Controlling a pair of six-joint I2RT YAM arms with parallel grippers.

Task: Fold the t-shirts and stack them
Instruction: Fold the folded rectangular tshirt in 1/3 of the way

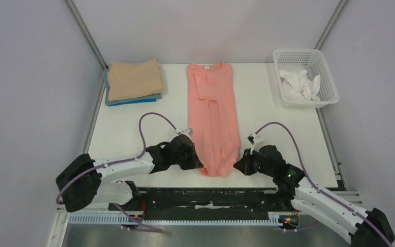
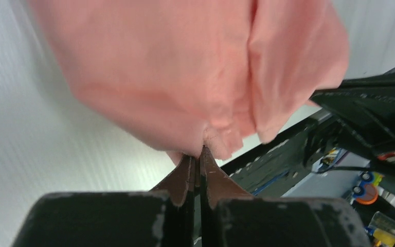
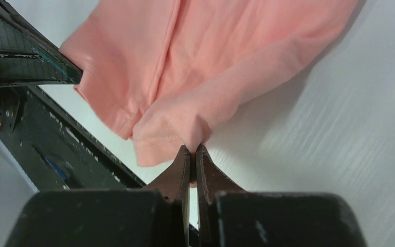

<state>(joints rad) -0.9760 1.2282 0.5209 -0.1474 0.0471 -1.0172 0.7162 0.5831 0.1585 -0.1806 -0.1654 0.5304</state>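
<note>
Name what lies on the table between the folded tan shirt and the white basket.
The salmon-pink t-shirt, laid lengthwise, with bare table either side, shown in the top external view.

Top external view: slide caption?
Left gripper and right gripper pinch near hem of pink tee; folded stack far left.

Pink tee (image 1: 213,113) plain salmon; tan tee (image 1: 133,80) plain; blue tee (image 1: 128,101) plain; basket (image 1: 301,52) white lattice; table (image 1: 267,118) white.

Salmon-pink t-shirt (image 1: 213,113): soft matt cloth. Table (image 1: 267,118): smooth, faintly ribbed sheen. Basket (image 1: 294,54): plastic lattice.
</note>
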